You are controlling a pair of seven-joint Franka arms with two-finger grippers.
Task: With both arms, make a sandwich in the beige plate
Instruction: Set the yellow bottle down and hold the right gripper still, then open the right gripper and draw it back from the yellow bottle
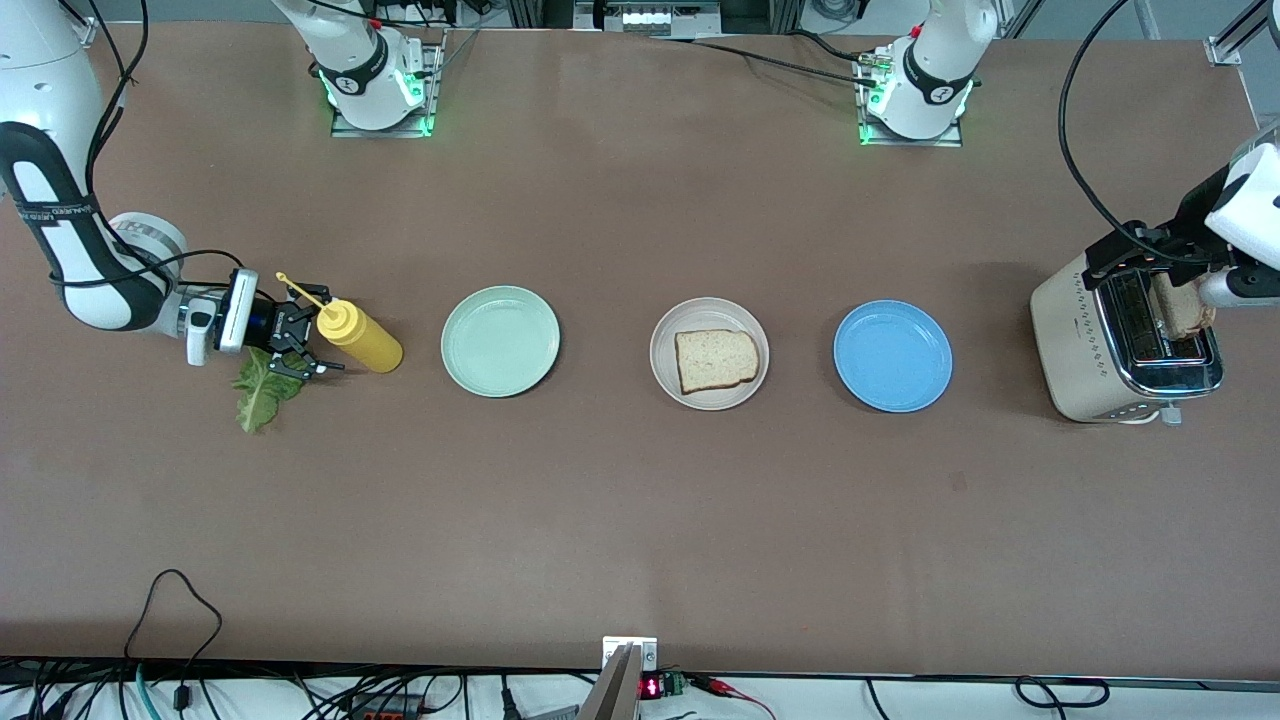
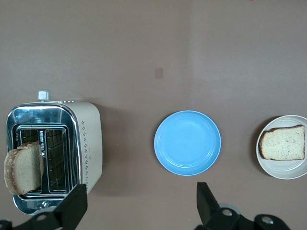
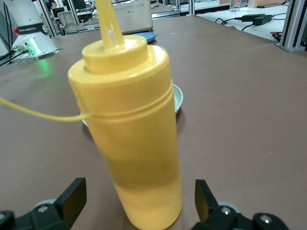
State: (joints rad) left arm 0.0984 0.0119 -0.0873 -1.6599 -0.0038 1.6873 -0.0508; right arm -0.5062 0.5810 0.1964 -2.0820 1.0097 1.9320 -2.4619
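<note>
Both grippers spread wide, one bread slice already on the beige plate.

You see the right gripper gaping, nothing held, at a yellow squeeze bottle and over a lettuce leaf it partly hides, well off toward the right arm's end from the plate. The left gripper, fingers apart, hangs over the toaster; its arm cuts off the second slice standing in a slot. On the plate lies a bread slice.

A wide brown table with cables along its near edge.
</note>
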